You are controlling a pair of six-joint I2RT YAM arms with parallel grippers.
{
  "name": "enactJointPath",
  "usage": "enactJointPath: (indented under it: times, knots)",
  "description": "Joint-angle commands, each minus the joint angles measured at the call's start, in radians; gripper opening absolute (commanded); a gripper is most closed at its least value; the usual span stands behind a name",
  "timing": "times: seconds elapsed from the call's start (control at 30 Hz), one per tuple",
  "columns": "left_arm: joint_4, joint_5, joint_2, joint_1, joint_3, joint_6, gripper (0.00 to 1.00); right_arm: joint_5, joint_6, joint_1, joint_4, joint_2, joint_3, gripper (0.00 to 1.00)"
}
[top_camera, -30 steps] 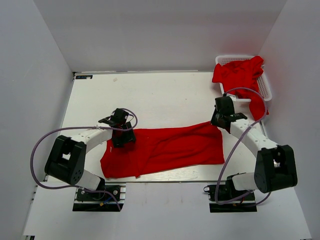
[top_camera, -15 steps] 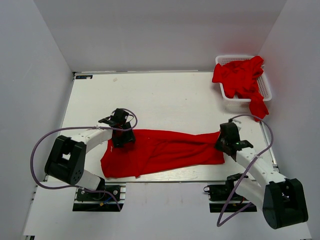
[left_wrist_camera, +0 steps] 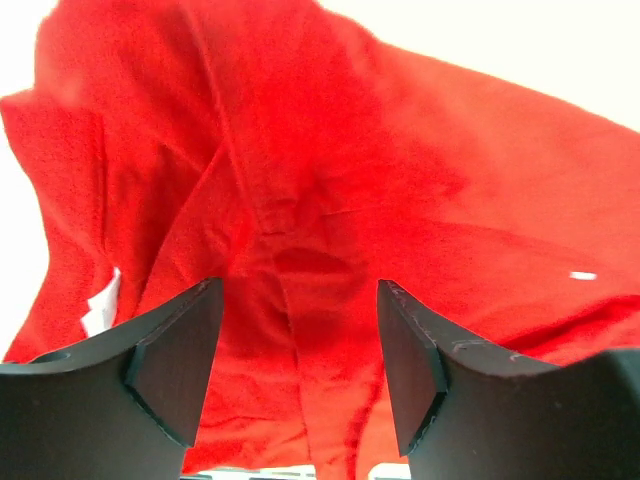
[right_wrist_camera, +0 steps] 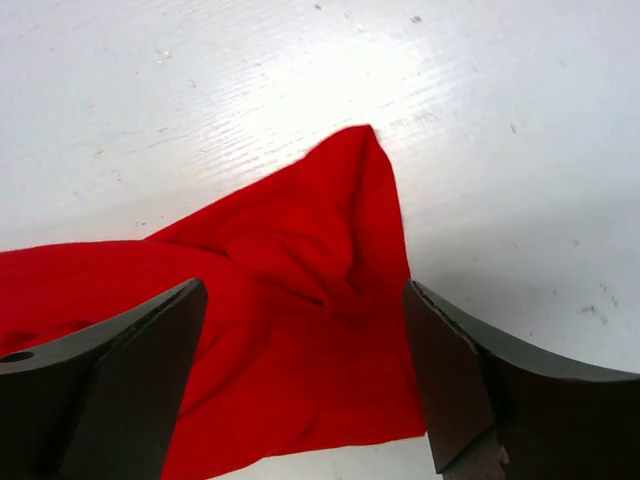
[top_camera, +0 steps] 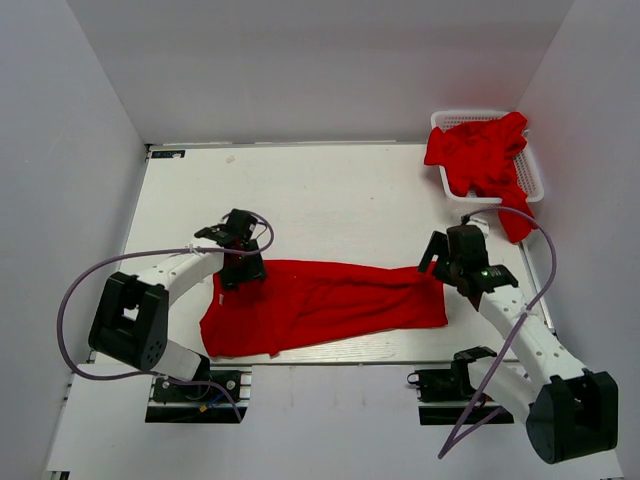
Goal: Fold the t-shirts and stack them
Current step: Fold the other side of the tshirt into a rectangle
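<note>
One red t-shirt [top_camera: 330,300] lies flattened in a long band across the front of the white table [top_camera: 330,195]. My left gripper [top_camera: 240,268] stands open over its left end. In the left wrist view the gripper [left_wrist_camera: 298,300] has creased cloth [left_wrist_camera: 400,150] beneath the gap, and nothing is pinched. My right gripper [top_camera: 437,265] hovers open over the shirt's right end. In the right wrist view a pointed corner of the cloth [right_wrist_camera: 330,230] lies on the table below the wide gap of that gripper [right_wrist_camera: 302,300]. More red t-shirts [top_camera: 480,150] are heaped in the basket.
The white lattice basket [top_camera: 462,115] sits at the back right corner, with red cloth spilling over its near rim [top_camera: 515,220]. The shirt's lower edge lies close to the table's front edge [top_camera: 330,358]. White walls enclose the table on three sides.
The right gripper drew the shirt's far right corner toward the front, then opened and let it go, lifting back slightly. The left gripper stayed open and barely shifted.
</note>
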Motion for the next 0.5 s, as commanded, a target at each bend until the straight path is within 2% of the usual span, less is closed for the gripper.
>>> enactJointPath:
  times: [0.0, 0.13, 0.23, 0.37, 0.4, 0.47]
  knots:
    - [-0.066, -0.032, -0.057, -0.005, 0.106, 0.054, 0.73, -0.045, -0.091, 0.001, 0.027, 0.057, 0.066, 0.83]
    - [-0.075, -0.001, -0.092, -0.005, 0.163, 0.108, 0.79, -0.111, -0.207, 0.007, 0.042, 0.138, 0.135, 0.83]
    - [-0.003, 0.068, -0.101, -0.005, 0.152, 0.131, 0.81, -0.122, -0.26, 0.018, 0.042, 0.184, 0.151, 0.82]
    - [0.064, 0.129, -0.035, -0.005, 0.138, 0.144, 0.81, -0.081, -0.258, 0.034, 0.016, 0.294, 0.184, 0.82]
    - [0.064, 0.13, -0.021, -0.005, 0.127, 0.144, 0.81, -0.067, -0.258, 0.038, 0.01, 0.311, 0.186, 0.75]
    - [0.11, 0.13, 0.011, -0.005, 0.114, 0.144, 0.81, -0.024, -0.251, 0.045, -0.001, 0.347, 0.198, 0.72]
